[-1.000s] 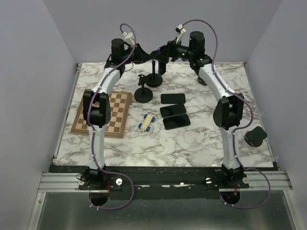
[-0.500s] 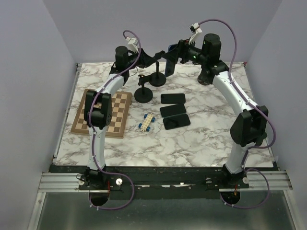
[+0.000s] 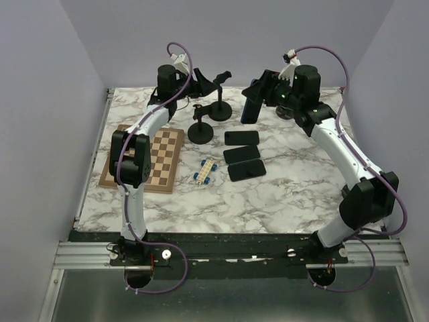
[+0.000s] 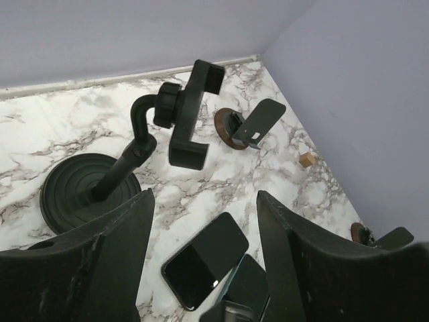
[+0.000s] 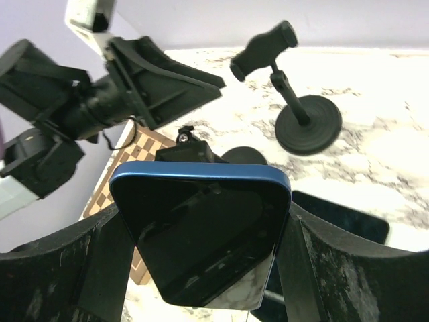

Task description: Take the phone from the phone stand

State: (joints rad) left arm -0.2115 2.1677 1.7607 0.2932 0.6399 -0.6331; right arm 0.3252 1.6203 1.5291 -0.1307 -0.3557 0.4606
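Observation:
The blue-edged phone (image 5: 201,228) with a dark screen is clamped upright between my right gripper's (image 5: 201,268) fingers. In the top view the phone (image 3: 252,107) hangs above the table, right of the phone stand (image 3: 219,100). The stand's clamp (image 3: 223,76) is empty; it also shows in the left wrist view (image 4: 188,114) and the right wrist view (image 5: 265,47). My left gripper (image 3: 208,82) is open and empty, just left of the clamp; its fingers (image 4: 100,261) frame the table below.
A second black stand (image 3: 201,131) is in front of the first. Three dark phones (image 3: 242,153) lie flat mid-table. A chessboard (image 3: 142,159) lies at left and a blue-and-yellow toy (image 3: 206,173) beside it. A small mount (image 4: 251,124) and wooden cube (image 4: 306,159) sit near the back wall.
My right gripper has carried the phone out of the stand's clamp, to the right and higher. My left gripper has drawn back a little from the stand.

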